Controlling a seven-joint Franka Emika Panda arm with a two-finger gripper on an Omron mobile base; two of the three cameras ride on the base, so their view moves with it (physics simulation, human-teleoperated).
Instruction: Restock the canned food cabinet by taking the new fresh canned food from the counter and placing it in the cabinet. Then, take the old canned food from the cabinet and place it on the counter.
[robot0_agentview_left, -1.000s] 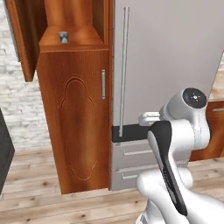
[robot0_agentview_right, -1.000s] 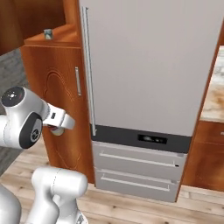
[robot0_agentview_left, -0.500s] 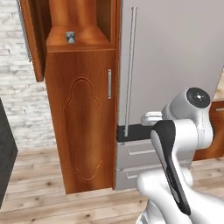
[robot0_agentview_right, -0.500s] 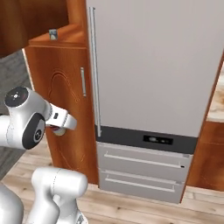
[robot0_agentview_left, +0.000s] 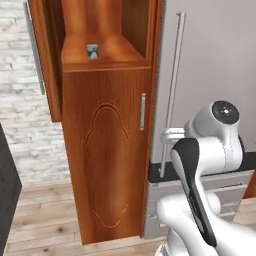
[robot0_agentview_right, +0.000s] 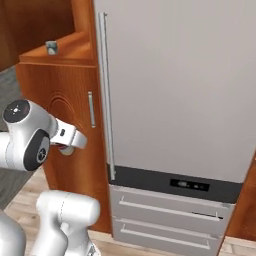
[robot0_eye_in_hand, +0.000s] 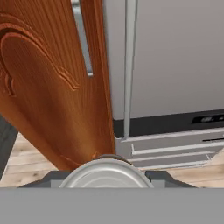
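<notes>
The canned food cabinet (robot0_agentview_left: 107, 150) (robot0_agentview_right: 55, 95) (robot0_eye_in_hand: 48, 87) is a tall reddish-brown unit left of the fridge. Its upper door (robot0_agentview_left: 42, 60) is swung open to the left, and the lower carved door is closed. On the wooden shelf inside stands the old canned food (robot0_agentview_left: 92, 51) (robot0_agentview_right: 51, 47), a small blue-and-white can. My gripper (robot0_eye_in_hand: 107, 177) (robot0_agentview_right: 67, 149) hangs low in front of the lower door, well below the shelf. It is shut on a fresh can (robot0_eye_in_hand: 107, 173), whose grey metal top shows between the dark fingers. The counter is out of view.
A steel fridge (robot0_agentview_left: 210, 60) (robot0_agentview_right: 180, 85) with a long vertical handle (robot0_agentview_left: 172, 85) stands right of the cabinet, with drawers (robot0_agentview_right: 170, 220) below it. A white brick wall (robot0_agentview_left: 20, 125) and a black appliance edge (robot0_agentview_left: 7, 190) lie to the left. The floor is wood.
The base has driven closer, so the whole scene has shifted and the cabinet and fridge look larger. The arm keeps its pose, with the can still held.
</notes>
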